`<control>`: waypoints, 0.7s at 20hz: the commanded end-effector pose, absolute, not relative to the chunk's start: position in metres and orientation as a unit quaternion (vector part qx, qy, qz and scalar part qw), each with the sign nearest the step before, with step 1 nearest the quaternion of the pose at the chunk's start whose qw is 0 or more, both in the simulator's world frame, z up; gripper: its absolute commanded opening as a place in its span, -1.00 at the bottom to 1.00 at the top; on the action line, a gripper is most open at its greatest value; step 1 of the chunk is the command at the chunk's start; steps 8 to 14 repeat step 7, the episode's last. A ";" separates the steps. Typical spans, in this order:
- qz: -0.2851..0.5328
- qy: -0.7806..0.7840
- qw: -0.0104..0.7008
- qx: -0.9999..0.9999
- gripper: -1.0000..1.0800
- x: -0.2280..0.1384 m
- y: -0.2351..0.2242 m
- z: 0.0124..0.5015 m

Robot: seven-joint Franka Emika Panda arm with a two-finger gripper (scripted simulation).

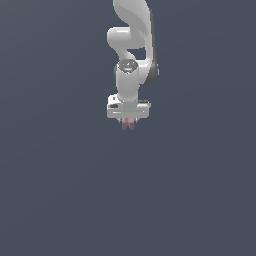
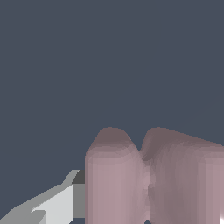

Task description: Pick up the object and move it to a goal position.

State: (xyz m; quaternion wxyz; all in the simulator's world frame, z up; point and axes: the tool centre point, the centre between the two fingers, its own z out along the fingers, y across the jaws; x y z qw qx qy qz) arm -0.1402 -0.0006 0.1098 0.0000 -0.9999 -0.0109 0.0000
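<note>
You've got the white arm point(image 1: 131, 45) hanging straight down w/ the gripper point(image 1: 128, 121) at its lower end. The object point(image 1: 128, 124), pale pink and two-lobed, sits right under the gripper's body, poking out below it, so it looks pinched btwn the fingers. Fingers are well apart, approx the piece's own width. In the wrist view the object point(image 2: 148, 179) fills the lower middle and right of the frame close up, pinched at the middle, w/ one grey-white finger point(image 2: 59, 201) touching its side. Can't tell from either view whether the piece rests on anything; nothing but flat dark blue-grey backdrop point(image 1: 50, 190) around it.
</note>
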 end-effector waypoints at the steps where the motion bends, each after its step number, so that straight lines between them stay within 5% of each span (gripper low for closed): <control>1: 0.000 -0.011 0.000 -1.000 -1.00 -0.147 0.001 0.112; 14: 0.000 -0.011 0.000 -1.000 -1.00 -0.150 0.003 0.114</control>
